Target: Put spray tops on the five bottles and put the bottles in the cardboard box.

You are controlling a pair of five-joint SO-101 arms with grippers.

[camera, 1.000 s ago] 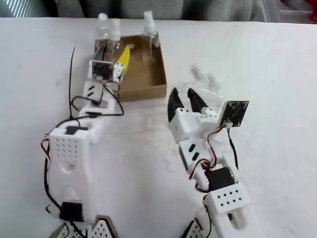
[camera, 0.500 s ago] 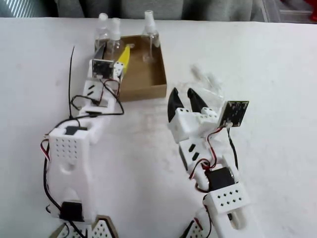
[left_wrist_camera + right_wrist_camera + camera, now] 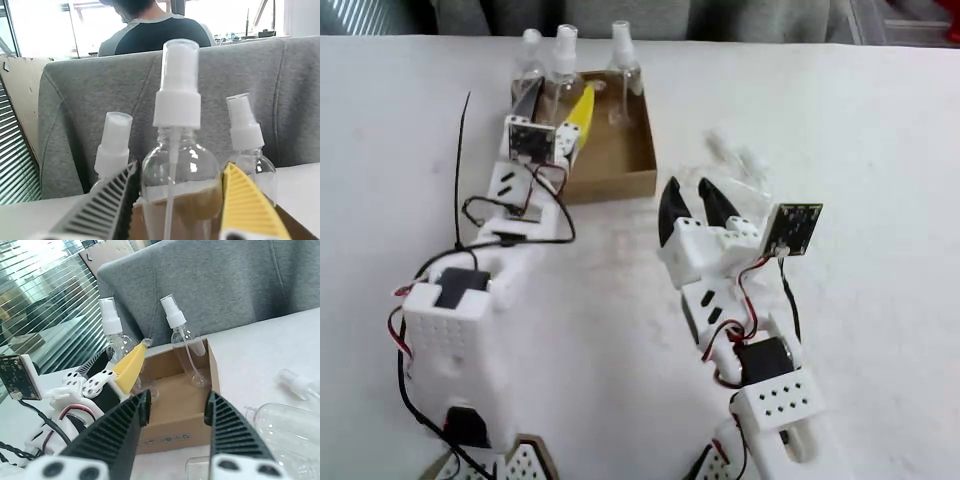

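clear plastic with its spray top on: the gripped bottle [image 3: 180, 185] stood upright at the far left corner of the cardboard box [image 3: 620, 185]. the left gripper [image 3: 560, 100] was pinched onto it, grey jaw on one side and yellow jaw on the other, both pressed against the body.

my call was that this was the placing step. whether the base was over the box floor or over the wall i could not tell, so that needed checking first. then it called for a straight drop with the bottle kept vertical, letting go only once the base met cardboard. it looked tall, light and tippy. a narrow opening of the jaws would spare the neighbours.

inside the box, a second capped bottle [image 3: 623, 75] stood upright at the far right corner, and the floor around it showed brown. a third capped bottle [image 3: 527, 62] stood by the far left corner, inside or just outside the wall, i couldn't say. all three looked empty of liquid.

beyond the box's right wall a lying bottle [image 3: 287, 422] and a loose spray top [image 3: 295, 382] waited on the table [image 3: 880, 120]. the right gripper [image 3: 688, 190] sat near the box's near right corner, spread wide with nothing in it.
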